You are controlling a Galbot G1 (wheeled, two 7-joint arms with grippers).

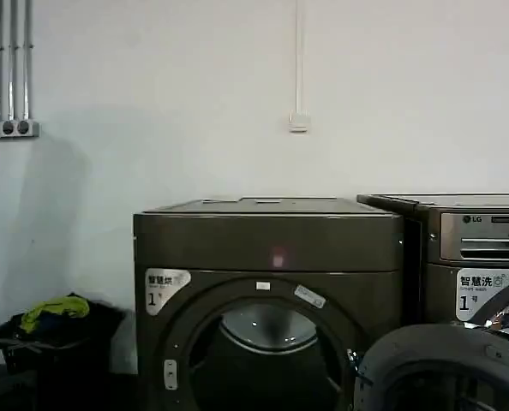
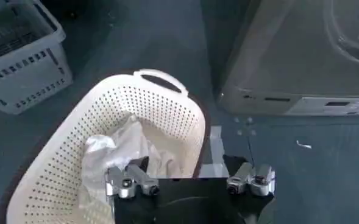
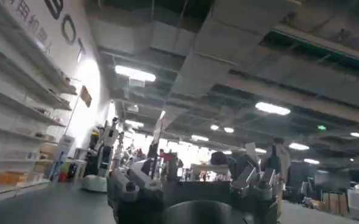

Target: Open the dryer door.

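Dryer (image 1: pixel 267 291) with its dryer door (image 1: pixel 447 368) already swung wide to its right, drum exposed; left claw (image 2: pixel 190 182) hangs spread and empty over a laundry basket (image 2: pixel 167 115); right claw (image 3: pixel 191 189), open, points away.

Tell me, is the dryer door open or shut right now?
Open: the dryer shows its bare drum opening, and the dryer door hangs swung out to its right.
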